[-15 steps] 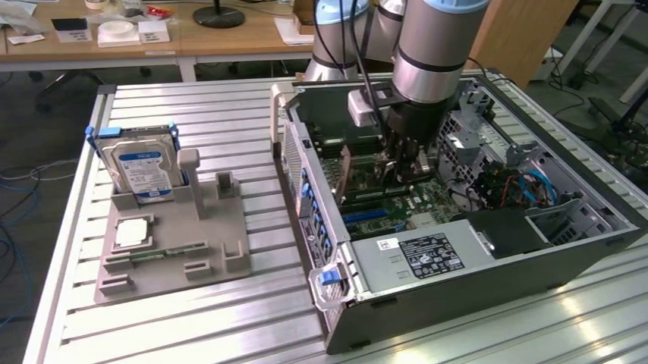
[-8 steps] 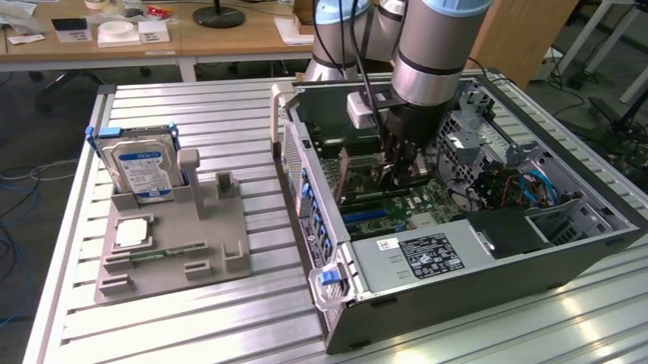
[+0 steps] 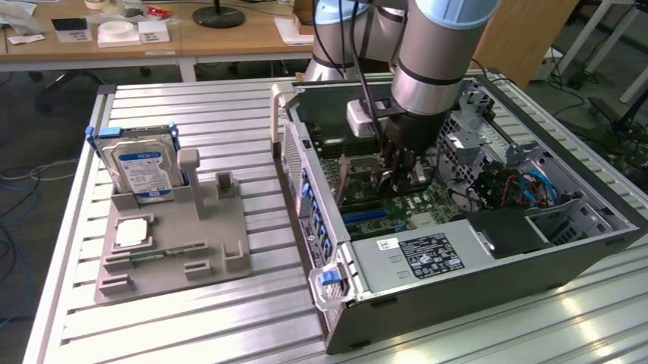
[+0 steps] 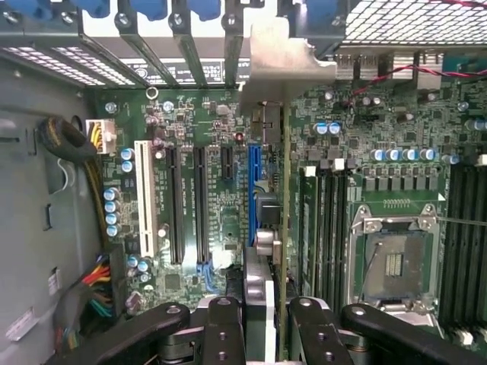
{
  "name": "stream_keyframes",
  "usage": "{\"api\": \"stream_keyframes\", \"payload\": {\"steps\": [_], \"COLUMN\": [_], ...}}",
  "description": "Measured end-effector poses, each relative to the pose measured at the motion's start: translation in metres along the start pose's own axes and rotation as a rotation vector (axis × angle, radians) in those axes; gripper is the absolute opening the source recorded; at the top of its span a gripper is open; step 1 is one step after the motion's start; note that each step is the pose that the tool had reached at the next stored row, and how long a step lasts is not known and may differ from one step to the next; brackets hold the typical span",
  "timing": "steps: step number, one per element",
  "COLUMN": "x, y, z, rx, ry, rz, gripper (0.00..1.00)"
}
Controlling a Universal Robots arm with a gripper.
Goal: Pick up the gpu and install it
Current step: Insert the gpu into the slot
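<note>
While the end effector (image 4: 266, 323) pinches the gpu (image 4: 275, 144) — edge-on above the blue slot (image 4: 253, 190).

Honestly can't read any text here. The hard drive (image 3: 145, 173) has a blue-white label and the power supply (image 3: 430, 254) has a black sticker with white print, but both are too small to make out.

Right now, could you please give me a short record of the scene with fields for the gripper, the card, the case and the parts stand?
gripper: the gripper is down inside the open computer case, shut on the gpu
gpu: held edge-on over the motherboard, beside the blue slot; seating cannot be told
parts stand: grey holder at the exterior view's left, hard drive standing in it
</note>
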State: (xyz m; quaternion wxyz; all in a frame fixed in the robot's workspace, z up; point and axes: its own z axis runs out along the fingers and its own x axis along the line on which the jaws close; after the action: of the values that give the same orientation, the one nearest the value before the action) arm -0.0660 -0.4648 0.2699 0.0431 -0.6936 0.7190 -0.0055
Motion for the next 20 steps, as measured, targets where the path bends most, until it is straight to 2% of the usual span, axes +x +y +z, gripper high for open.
{"api": "stream_keyframes", "payload": {"steps": [3,7,12,20], "x": [0.000,0.001,0.004,0.005], "y": [0.0034,0.0069,0.0098,0.0141], "z": [0.0035,0.0067,0.0108,0.0179], "rx": [-0.0003,-0.0006,-0.0005,-0.0006], "ry": [-0.0028,-0.0127,-0.0150,-0.0150], "rz": [0.000,0.001,0.001,0.001], "gripper": [0.28,0.28,0.28,0.28]}}
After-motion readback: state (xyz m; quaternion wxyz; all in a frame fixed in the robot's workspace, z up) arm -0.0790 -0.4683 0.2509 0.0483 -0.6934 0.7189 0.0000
